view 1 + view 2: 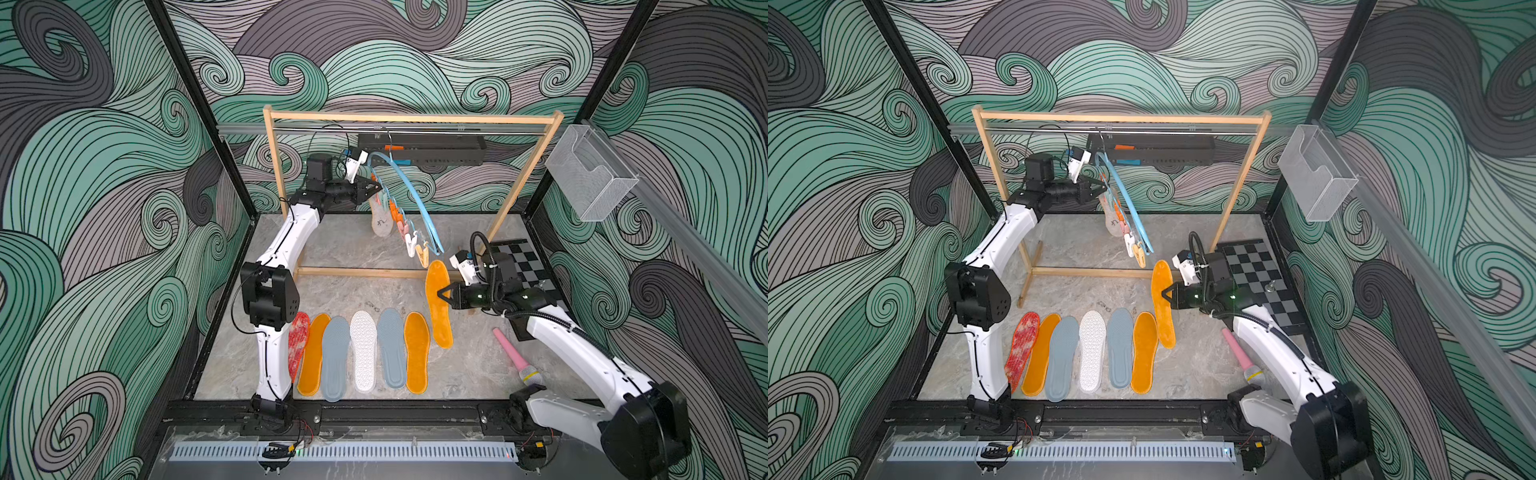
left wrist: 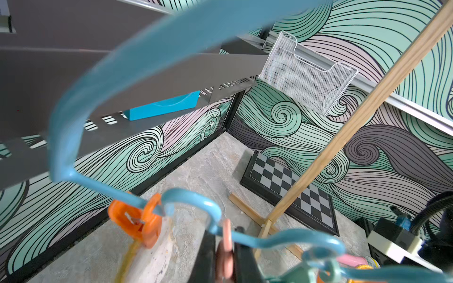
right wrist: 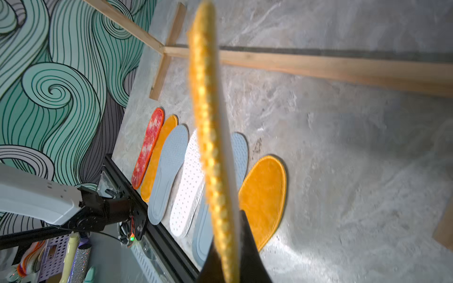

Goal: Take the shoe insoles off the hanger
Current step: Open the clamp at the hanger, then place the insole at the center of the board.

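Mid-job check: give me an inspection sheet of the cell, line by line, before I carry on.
Surface: grey marbled tabletop, no spills seen.
Job's things: blue hanger hangs on the wooden rack; pale insole still clipped; six insoles lie in a row at the front; orange insole held.
Clutter: pink stick, checkerboard.
End effectors: left end effector shut on a pink clip; right end effector shut on the orange insole.
Cables: thin black cable at left wrist, black hose at right wrist; neither looks snagged.
Surroundings: mesh basket on side wall, black shelf behind.
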